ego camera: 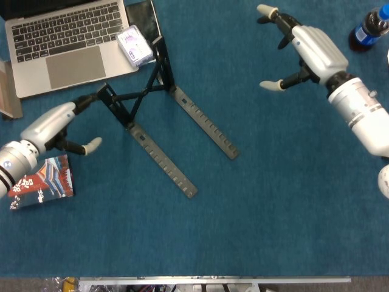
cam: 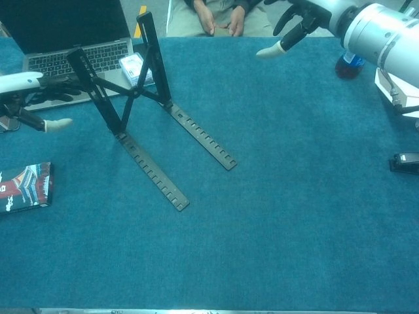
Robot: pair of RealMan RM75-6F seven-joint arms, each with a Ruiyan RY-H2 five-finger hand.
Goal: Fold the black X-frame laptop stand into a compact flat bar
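The black X-frame laptop stand (ego camera: 144, 95) stands unfolded at the left centre of the blue mat. Its two uprights are raised and its two notched rails (ego camera: 164, 161) lie flat, running toward the front right; the stand (cam: 131, 91) shows likewise in the chest view. My left hand (ego camera: 53, 126) is just left of it, fingers stretched toward the left upright (cam: 77, 65) and thumb apart. I cannot tell whether they touch. It holds nothing. My right hand (ego camera: 307, 48) hovers open at the far right, well away from the stand, and my right hand (cam: 301, 16) shows at the chest view's top.
An open laptop (ego camera: 67, 42) sits behind the stand, with a small white box (ego camera: 135, 45) on its corner. A printed booklet (ego camera: 39, 182) lies by my left forearm. A dark bottle (ego camera: 368, 27) stands far right. A small black device (cam: 406, 161) lies at the right edge.
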